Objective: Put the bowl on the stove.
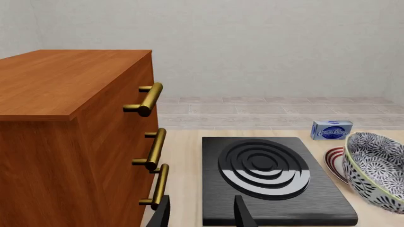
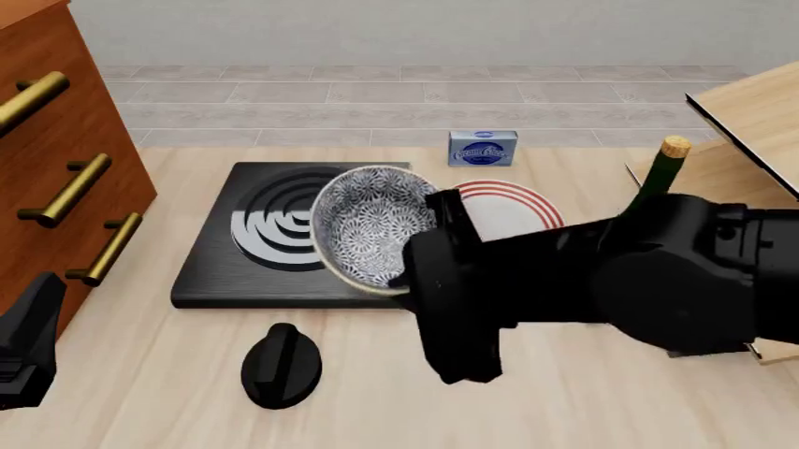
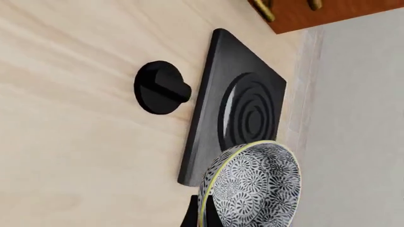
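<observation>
Bowl (image 2: 372,227) in right tool (image 3: 200,218), rim grip visible rt wrist only

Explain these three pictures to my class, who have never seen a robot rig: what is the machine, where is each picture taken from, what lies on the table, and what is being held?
These are simulator renders of two robot arms at a table. One picture comes from a fixed camera behind and above the arms; the other two come from cameras mounted just behind each gripper.

The big black shape is the right arm. Its gripper pinches the rim of a patterned bowl, tilted in the air beside the stove, a black slab with rings.

The left gripper is open and holds nothing; it looks past a wooden cabinet with brass handles.

Also on the table: a black knob, a red-ringed plate, a small blue box and a green bottle.
</observation>
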### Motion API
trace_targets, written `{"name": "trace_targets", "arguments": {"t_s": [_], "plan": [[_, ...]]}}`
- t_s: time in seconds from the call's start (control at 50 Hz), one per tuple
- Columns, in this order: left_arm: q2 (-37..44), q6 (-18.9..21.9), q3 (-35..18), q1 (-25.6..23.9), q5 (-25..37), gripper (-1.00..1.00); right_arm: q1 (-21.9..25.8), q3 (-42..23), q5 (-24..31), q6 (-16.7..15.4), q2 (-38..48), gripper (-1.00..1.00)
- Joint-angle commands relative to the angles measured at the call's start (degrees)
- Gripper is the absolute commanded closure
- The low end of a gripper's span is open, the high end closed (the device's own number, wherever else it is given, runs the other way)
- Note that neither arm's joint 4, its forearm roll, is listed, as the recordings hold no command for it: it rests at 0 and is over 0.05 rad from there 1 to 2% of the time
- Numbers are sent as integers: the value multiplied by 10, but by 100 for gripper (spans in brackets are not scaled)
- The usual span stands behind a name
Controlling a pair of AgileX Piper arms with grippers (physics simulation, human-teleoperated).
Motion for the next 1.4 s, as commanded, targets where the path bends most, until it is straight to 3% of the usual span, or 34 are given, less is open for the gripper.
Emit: {"name": "trace_targets", "arguments": {"t_s": [0.02,0.34,0.86,1.4], "plan": [[0,0,0,0,0,-100,1,-87,15,12,52,100],[0,0,0,0,0,-100,-7,-198,17,1,160,100],[0,0,0,0,0,-100,-17,-376,48,11,317,100],[0,0,0,0,0,-100,-37,-468,72,11,400,100]]}}
